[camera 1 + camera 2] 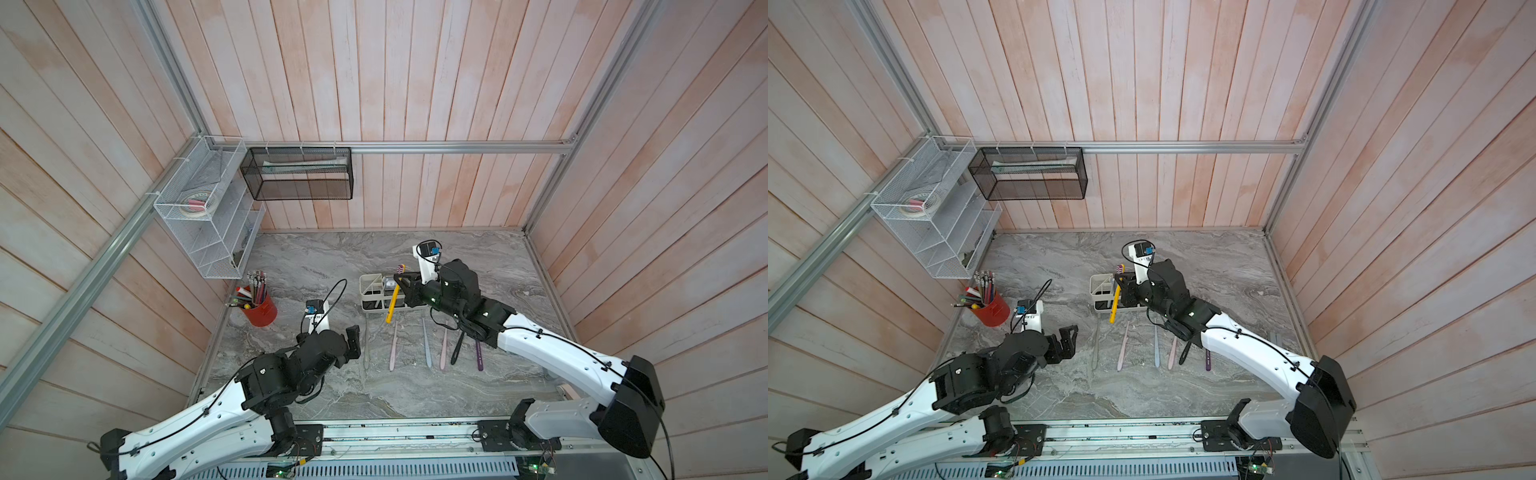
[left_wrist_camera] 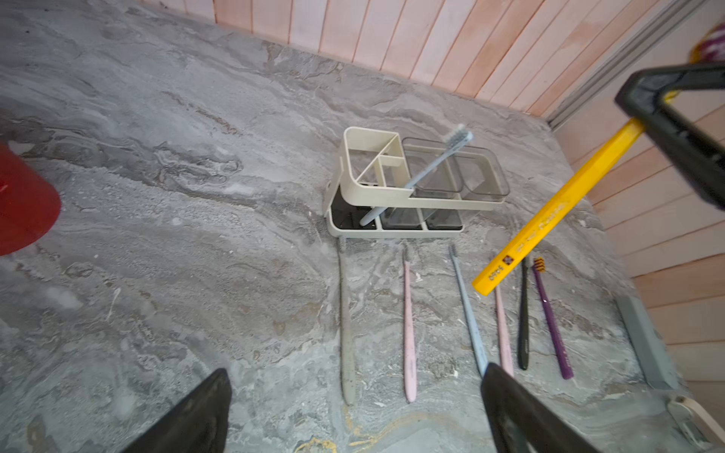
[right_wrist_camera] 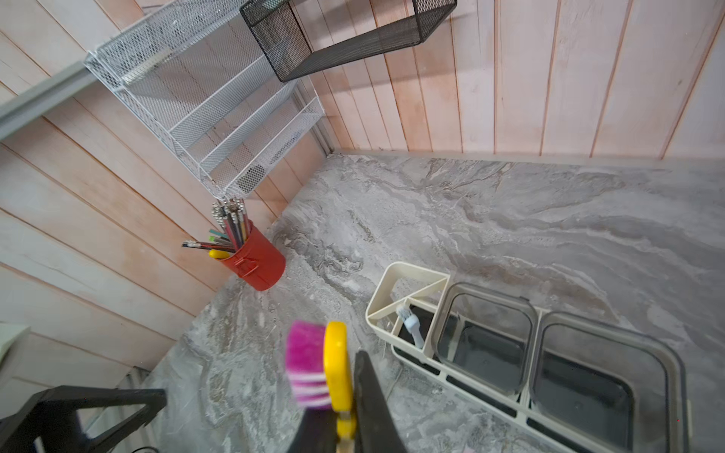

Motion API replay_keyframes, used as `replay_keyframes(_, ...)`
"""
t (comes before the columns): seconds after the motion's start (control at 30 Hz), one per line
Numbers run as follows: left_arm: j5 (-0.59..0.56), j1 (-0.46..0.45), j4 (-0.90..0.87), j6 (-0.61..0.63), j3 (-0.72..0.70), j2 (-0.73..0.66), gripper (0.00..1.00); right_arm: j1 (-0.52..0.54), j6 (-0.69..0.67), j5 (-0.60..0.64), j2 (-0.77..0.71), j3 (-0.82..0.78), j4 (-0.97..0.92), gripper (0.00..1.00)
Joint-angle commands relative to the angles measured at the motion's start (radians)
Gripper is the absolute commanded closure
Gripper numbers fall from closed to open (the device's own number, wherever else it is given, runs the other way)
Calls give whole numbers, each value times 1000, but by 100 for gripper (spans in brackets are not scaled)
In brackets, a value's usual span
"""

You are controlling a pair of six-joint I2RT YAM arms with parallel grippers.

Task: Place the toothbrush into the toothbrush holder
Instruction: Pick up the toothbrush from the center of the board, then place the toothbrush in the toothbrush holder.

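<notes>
My right gripper [image 1: 406,286] is shut on a yellow toothbrush [image 1: 392,302] with magenta bristles [image 3: 306,364]. The brush hangs tilted in the air, bristles up, close by the toothbrush holder [image 1: 371,291]. The holder is a cream oblong caddy [image 2: 365,135] with a divided section and two clear cups. A pale blue toothbrush [image 2: 423,172] leans in one slot. My left gripper [image 1: 353,340] stands open and holds nothing. It hovers well above the table, left of the loose brushes and nearer than the holder [image 1: 1100,286].
Several toothbrushes [image 2: 408,325] lie in a row on the marble table in front of the holder. A red cup of pencils [image 1: 259,305] stands at the left wall. A white wire rack [image 1: 203,216] and a black mesh basket [image 1: 299,172] hang on the walls.
</notes>
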Motion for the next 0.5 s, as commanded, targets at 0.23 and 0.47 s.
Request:
replay_keyframes(0.23, 77, 127, 8, 59, -32, -53, 0, 93, -299, 325, 188, 250, 12, 100)
replay_keyframes(0.47, 80, 134, 40, 69, -58, -66, 0, 115, -374, 441, 292, 258, 117, 100)
